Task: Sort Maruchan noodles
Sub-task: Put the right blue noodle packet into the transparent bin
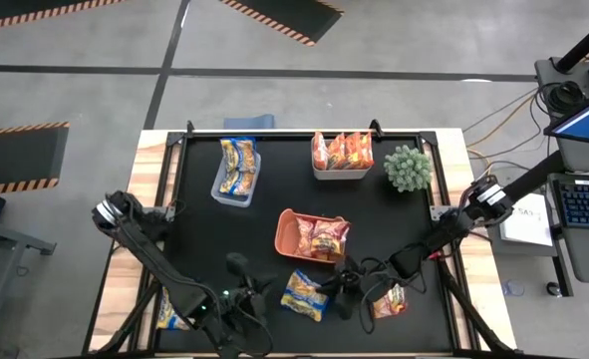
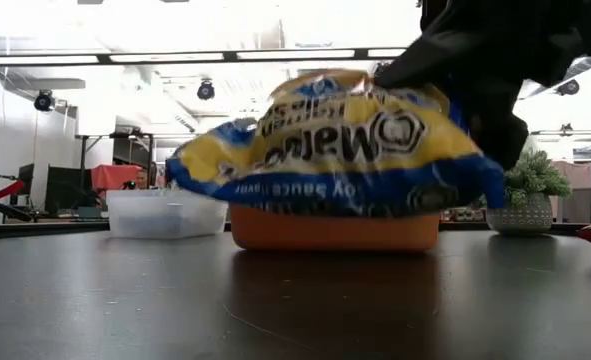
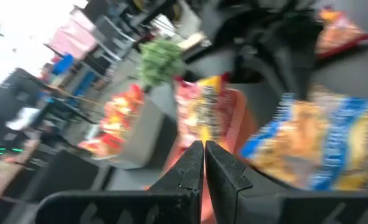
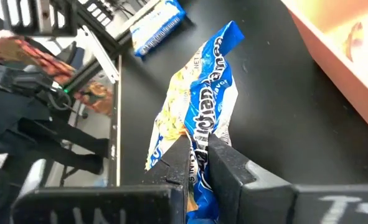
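A blue-and-yellow Maruchan noodle packet (image 1: pixel 304 295) hangs near the table's front edge with my right gripper (image 4: pixel 199 155) shut on it. It fills the low view (image 2: pixel 345 140), lifted off the table. My left gripper (image 3: pixel 203 155) is shut and empty; it hovers left of that packet and faces the orange bin (image 1: pixel 286 231), which holds red packets. Blue-and-yellow packets lie in the clear bin (image 1: pixel 236 170). Orange packets stand in the white bin (image 1: pixel 342 172). One reddish packet (image 1: pixel 391 301) lies flat near the front right. My right gripper pinches the packet's crumpled end (image 4: pixel 202 140) between its two fingers. The fingers come from the table's right side, slanting slightly down. The packet reaches away from the fingertips toward the table's left (image 2: pixel 225 165), buckled, and is lifted clear of the table.
A small green potted plant (image 1: pixel 407 168) stands at the far right. Another blue-and-yellow packet (image 1: pixel 169 314) lies on the black mat at the front left, beside the left arm. The black mat between the bins and the front edge has free room.
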Robot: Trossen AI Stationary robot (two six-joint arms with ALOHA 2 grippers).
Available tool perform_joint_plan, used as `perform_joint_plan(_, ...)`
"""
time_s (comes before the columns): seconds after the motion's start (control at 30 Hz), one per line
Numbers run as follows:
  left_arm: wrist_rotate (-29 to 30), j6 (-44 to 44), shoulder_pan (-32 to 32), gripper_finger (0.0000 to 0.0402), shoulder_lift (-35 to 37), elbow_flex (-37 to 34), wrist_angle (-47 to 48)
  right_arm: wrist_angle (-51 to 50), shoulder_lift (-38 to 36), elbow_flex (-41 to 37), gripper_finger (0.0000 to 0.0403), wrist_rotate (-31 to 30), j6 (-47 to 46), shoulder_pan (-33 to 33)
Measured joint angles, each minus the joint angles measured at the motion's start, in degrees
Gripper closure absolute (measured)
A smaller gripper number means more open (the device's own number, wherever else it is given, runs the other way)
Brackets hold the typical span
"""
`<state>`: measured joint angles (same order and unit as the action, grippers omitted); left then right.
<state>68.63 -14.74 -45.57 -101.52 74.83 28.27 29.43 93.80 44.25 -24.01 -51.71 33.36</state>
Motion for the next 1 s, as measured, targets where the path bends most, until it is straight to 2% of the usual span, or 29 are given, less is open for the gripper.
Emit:
perform_joint_plan(0.2,5.28,-0.28,0.01,0.0402,5.34,-0.03,8.38,0.14,-3.22,0.00,0.0369,0.24,1.58,-0.04)
perform_joint_plan(0.43,8.44,-7.14,0.08,0.0402,10.16,-2.79,17.87,0.13,-6.96,0.00,0.0369,0.40,4.40,-1.69)
perform_joint_plan(0.77,10.94,-11.94,0.41,0.0402,19.36,-13.95,18.30,-0.19,-10.38,1.33,0.0369,2.12,7.47,-5.48)
perform_joint_plan(0.9,13.77,-11.89,0.59,0.0402,24.20,-16.15,18.28,-2.81,-10.61,6.15,0.0370,6.75,10.70,-8.20)
perform_joint_plan(1.0,16.26,-11.35,0.78,0.0402,27.98,-17.56,18.37,-11.26,-10.53,11.75,0.0370,8.42,13.27,-11.19)
